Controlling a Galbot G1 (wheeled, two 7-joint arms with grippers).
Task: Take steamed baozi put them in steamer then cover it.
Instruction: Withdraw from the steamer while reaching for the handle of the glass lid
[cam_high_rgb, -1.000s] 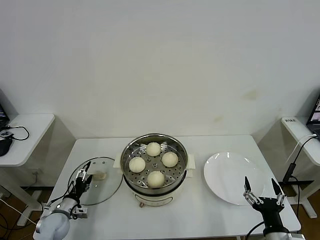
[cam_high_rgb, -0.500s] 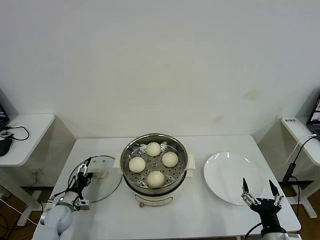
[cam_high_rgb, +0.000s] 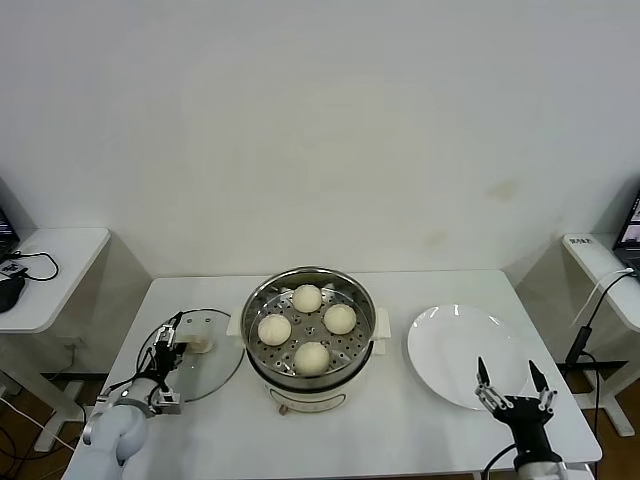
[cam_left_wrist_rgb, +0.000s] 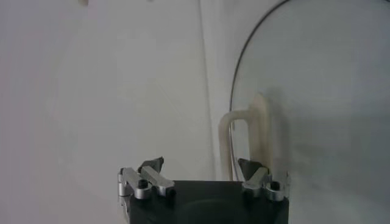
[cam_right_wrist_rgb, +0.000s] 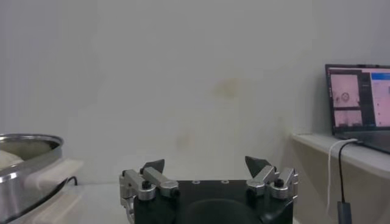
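left gripper (cam_high_rgb: 170, 345): jaws spread wide, holding nothing, over the near-left part of the cover (cam_high_rgb: 190, 360), short of its handle (cam_high_rgb: 200, 346); in the wrist view the handle (cam_left_wrist_rgb: 247, 137) stands off-centre, ahead of one finger
right gripper (cam_high_rgb: 510, 385): jaws wide, holding nothing, parked at the table's front right edge near the white plate (cam_high_rgb: 465, 355)
steamed baozi (cam_high_rgb: 312, 357): all four in the steamer (cam_high_rgb: 310, 330), mid-table
cover: flat on the table, just left of the steamer, not yet lifted
risk: handle off-centre between the fingers, so closing now could clip one end; glass lid may tilt or slide
risk 2: lid rim catching the steamer wall on transfer
surface: white table (cam_high_rgb: 400, 420), smooth
room: plain white wall, side desks left and right, laptop (cam_right_wrist_rgb: 359, 103) on the right desk
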